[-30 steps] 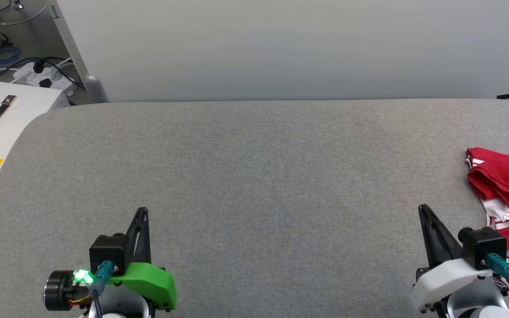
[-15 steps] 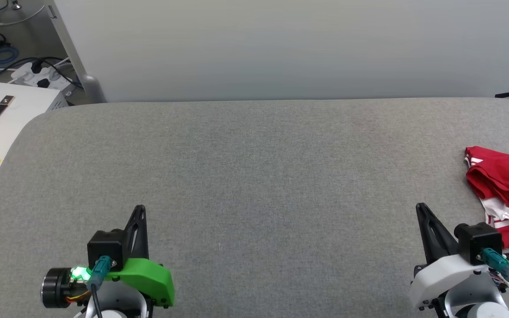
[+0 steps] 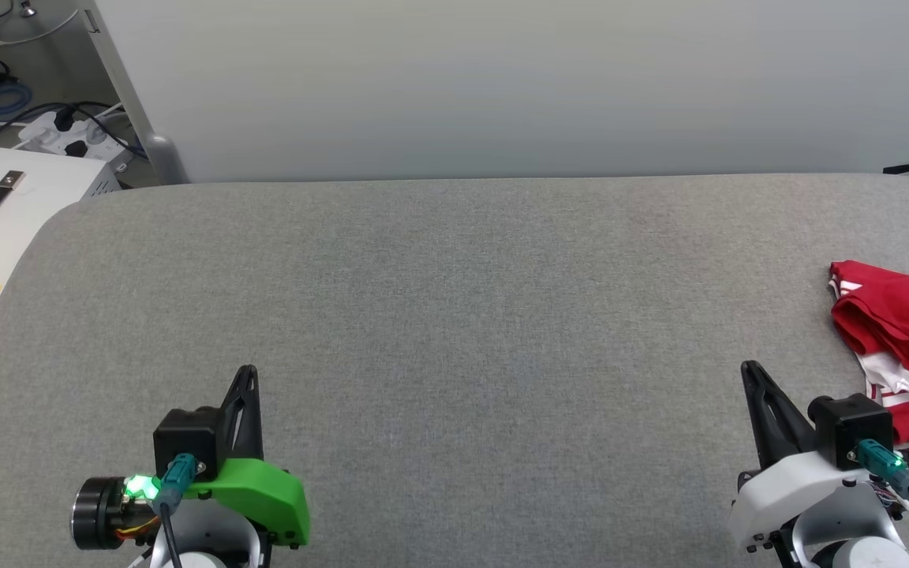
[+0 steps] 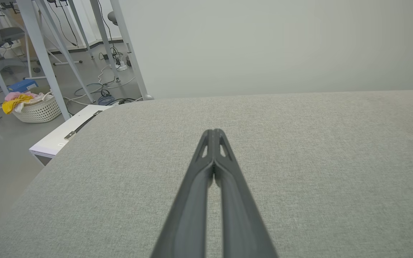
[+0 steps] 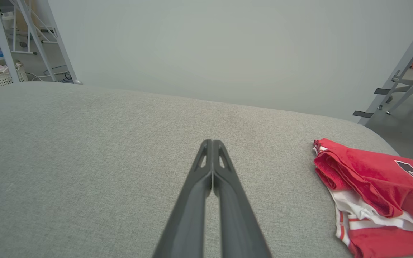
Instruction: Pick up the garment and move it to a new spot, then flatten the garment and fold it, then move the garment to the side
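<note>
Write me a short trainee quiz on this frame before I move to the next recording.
1. True or false: the bunched red jersey garment with white trim lies at the right end of the grey fabric-covered table.
2. The right gripper, with two long dark fingers, is: A open; B shut on the garment; C shut, holding nothing.
3. Which is nearer the garment, it or the left gripper?
Key: 1 true; 2 C; 3 right gripper.

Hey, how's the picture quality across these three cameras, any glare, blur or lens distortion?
Head view: soft even light, sharp, no glare; only the green lamp blooms. Left wrist view: wide-angle, so the table legs lean. Right wrist view: the far edge of the padded surface bows; the garment is sharp.
</note>
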